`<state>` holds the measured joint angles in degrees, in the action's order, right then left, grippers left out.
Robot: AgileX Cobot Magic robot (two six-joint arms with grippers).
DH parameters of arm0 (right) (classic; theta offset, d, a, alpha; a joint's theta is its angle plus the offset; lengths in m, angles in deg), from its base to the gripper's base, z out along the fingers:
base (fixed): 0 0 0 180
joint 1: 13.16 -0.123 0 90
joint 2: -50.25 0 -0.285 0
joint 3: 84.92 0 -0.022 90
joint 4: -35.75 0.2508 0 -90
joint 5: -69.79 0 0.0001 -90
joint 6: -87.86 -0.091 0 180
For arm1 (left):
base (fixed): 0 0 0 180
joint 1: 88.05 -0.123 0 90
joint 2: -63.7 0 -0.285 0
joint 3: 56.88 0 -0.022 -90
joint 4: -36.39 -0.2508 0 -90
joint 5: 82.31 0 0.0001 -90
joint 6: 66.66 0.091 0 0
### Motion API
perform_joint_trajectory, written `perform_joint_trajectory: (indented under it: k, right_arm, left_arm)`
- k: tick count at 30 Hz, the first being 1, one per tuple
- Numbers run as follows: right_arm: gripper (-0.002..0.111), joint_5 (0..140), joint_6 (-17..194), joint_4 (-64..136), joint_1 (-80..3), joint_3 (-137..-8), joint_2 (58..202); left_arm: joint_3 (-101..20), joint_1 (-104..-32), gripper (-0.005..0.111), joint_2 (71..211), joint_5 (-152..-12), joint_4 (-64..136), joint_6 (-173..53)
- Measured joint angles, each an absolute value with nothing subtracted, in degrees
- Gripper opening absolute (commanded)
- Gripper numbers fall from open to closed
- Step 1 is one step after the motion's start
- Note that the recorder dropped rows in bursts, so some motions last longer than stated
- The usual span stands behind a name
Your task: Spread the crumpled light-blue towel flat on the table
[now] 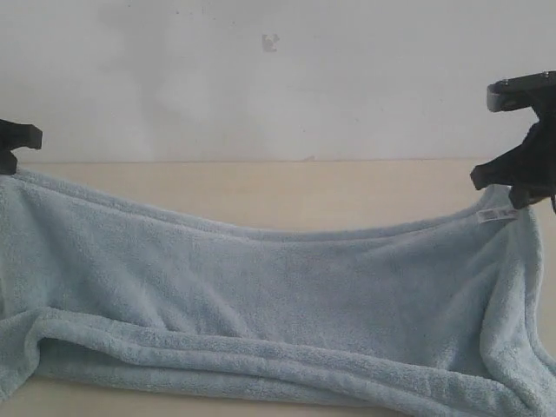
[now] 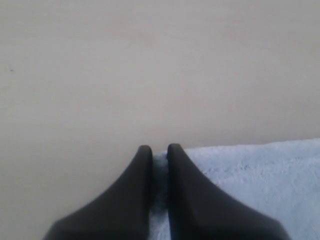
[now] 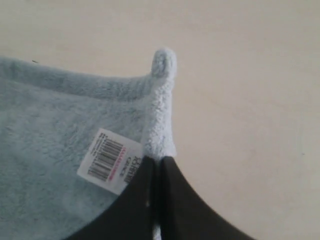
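The light-blue towel hangs stretched between both grippers, its top edge sagging in the middle and its lower part folded in a roll near the front. My left gripper at the far left edge is shut on the towel's left corner, with cloth pinched between its fingers. My right gripper is shut on the right corner, beside the white barcode tag, also seen as the tag in the exterior view. The beige table lies beneath.
A plain pale wall rises behind the table's far edge. Bare tabletop shows beyond the left gripper and bare tabletop beside the right gripper.
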<state>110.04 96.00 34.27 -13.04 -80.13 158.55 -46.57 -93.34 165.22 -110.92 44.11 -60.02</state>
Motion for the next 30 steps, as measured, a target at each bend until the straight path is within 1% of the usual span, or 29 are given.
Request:
perform_joint_trajectory:
  k: [3, 7, 11, 14, 19, 24, 30]
  right_arm:
    - [0.0, 110.3, 93.7, 32.1, -11.4, -79.6, 158.8]
    - [0.0, 105.9, 91.7, 31.5, -9.3, -76.2, 158.9]
    - [0.0, 102.2, 90.6, 31.4, -8.6, -73.9, 159.0]
    - [0.0, 101.4, 90.3, 32.6, -8.6, -73.7, 156.4]
    - [0.0, 102.3, 90.3, 33.4, -8.6, -73.7, 146.3]
    - [0.0, 104.9, 90.4, 33.6, -8.6, -73.7, 131.6]
    - [0.0, 107.2, 90.7, 33.6, -8.6, -73.7, 118.3]
  left_arm:
    - [-44.6, -93.3, 0.004, 164.8, -110.6, 44.1, -60.0]
    - [-41.1, -93.3, 0.004, 164.8, -106.9, 44.4, -59.5]
    - [-40.1, -93.3, 0.004, 164.4, -104.4, 45.6, -59.5]
    - [-40.0, -93.3, 0.004, 159.7, -104.3, 47.0, -59.4]
    - [-40.0, -93.3, 0.004, 147.2, -104.2, 49.8, -59.3]
    - [-40.0, -93.3, 0.004, 134.4, -106.3, 50.4, -59.2]
    - [-40.0, -93.3, 0.004, 123.7, -109.1, 50.5, -59.2]
